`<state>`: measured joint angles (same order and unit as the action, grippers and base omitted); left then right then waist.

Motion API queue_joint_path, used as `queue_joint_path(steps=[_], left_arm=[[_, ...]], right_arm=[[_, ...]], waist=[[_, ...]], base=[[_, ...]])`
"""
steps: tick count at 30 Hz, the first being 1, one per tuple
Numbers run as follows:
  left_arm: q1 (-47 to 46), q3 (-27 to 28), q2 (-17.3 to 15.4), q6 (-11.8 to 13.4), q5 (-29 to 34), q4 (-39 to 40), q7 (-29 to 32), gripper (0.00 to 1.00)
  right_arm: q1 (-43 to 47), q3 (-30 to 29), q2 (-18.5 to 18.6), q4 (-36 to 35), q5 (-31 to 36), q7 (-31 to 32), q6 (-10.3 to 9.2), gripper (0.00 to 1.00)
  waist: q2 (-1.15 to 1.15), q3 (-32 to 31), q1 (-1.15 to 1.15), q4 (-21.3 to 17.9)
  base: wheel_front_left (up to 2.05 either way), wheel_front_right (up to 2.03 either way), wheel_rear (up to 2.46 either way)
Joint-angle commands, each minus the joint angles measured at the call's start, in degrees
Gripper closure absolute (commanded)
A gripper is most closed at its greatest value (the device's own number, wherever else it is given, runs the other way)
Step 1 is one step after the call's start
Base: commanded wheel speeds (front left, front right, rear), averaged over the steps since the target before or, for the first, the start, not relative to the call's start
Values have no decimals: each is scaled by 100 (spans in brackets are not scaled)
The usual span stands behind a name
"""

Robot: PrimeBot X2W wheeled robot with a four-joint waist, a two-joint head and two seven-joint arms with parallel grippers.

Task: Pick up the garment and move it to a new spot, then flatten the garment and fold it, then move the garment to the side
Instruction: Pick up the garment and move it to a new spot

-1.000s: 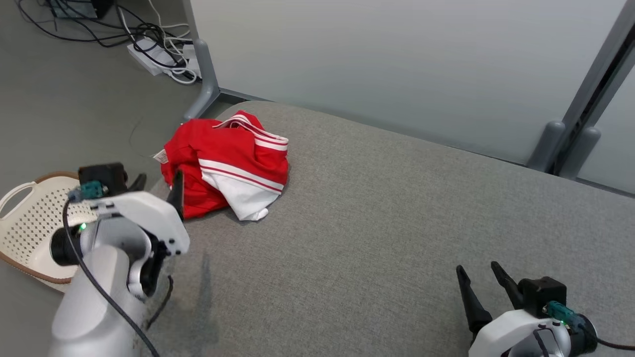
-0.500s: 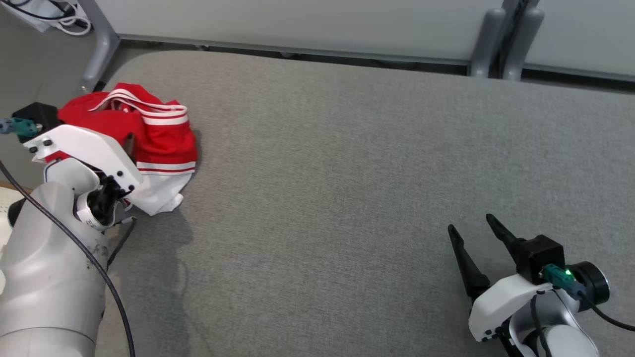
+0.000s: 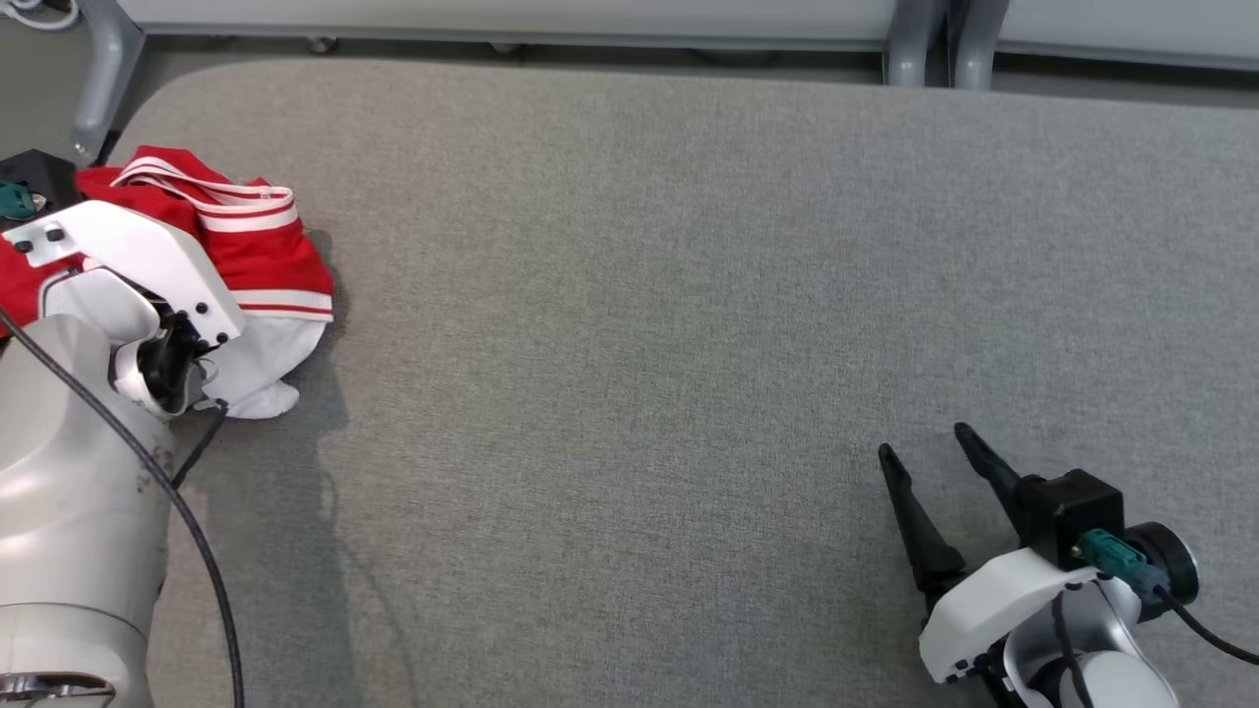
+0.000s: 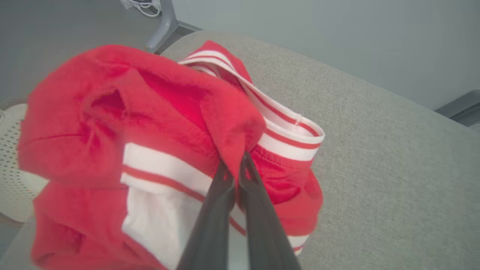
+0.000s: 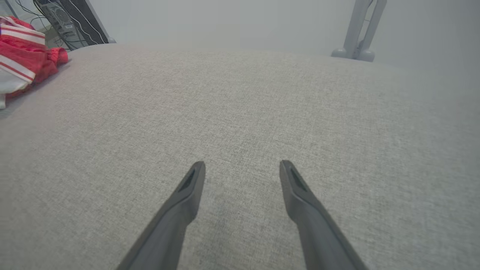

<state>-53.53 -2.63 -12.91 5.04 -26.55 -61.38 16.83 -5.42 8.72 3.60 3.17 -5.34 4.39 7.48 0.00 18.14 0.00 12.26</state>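
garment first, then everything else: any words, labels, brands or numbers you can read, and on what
None can be read.
The garment is red cloth with white stripes, no lettering or tag in sight.
The grey fabric surface is plain.
The dark box on the floor beyond it is too small to tell.

Broad padded surface (image 3: 629, 295) covered in grey woven cloth, flat and smooth, with a rounded far left corner and a straight far edge. On it, near that corner and close to the left edge, a crumpled garment (image 3: 266, 246): red with white stripes and a white panel, bunched in a heap, the white part on the near side against the cloth. Soft shadow on the weave just beside the heap
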Motion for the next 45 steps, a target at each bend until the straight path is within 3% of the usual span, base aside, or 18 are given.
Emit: queue_joint_path(steps=[1, 14, 20, 27, 36, 45], left_arm=[[-142, -15, -108, -47, 38, 2, -95, 100], [-629, -325, -408, -498, 206, 705, -240, 100], [-642, -530, -170, -700, 214, 1541, -389, 100], [-383, -693, 153, -673, 212, 2744, -749, 100], [135, -1086, 454, -519, 391, 4120, -726, 100], [1302, -1514, 730, -393, 153, 4773, -417, 100]], right_arm=[[-48, 30, -8, 111, -75, -99, 2, 0], [208, 181, -57, 1021, -792, -698, 3, 0], [315, 2, -52, 1229, -906, -897, 2, 0], [225, -229, -57, 1163, -821, -920, 3, 0], [154, -292, -54, 1067, -810, -857, 3, 0], [75, -303, -59, 976, -847, -843, 3, 0]], waist=[[0, -247, 0, 58], [0, -1766, 0, -113], [0, -2210, 0, -596], [0, -2299, 0, -1371], [0, -2157, 0, -2344], [0, -1868, 0, -2886]], base=[[0, 0, 0], [0, 0, 0], [0, 0, 0], [0, 0, 0], [0, 0, 0], [0, 0, 0]])
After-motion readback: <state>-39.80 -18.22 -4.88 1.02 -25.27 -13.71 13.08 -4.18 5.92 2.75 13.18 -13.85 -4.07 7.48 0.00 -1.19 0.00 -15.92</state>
